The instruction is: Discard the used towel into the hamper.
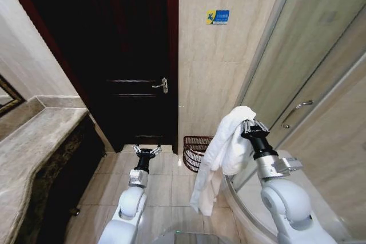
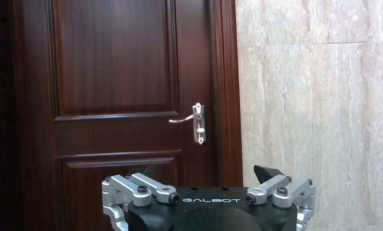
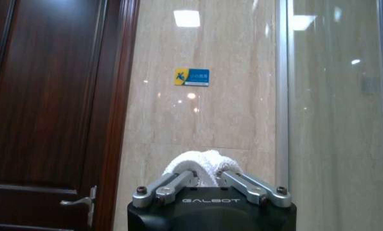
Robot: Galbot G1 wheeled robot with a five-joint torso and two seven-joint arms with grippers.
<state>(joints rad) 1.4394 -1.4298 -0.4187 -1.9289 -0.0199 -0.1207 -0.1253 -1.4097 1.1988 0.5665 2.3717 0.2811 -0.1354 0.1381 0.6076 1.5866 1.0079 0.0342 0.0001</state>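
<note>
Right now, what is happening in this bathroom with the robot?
The right end effector is shut on a white towel, held up beside the glass shower enclosure so that it hangs toward the floor. The hamper stands on the tiles against the wall next to the dark door, partly behind the towel. The left end effector is open and empty, held low and pointing toward the door.

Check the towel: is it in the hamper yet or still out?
Out. The white towel hangs from the right hand, raised beside the shower glass, while the hamper sits on the floor by the wall behind it.
</note>
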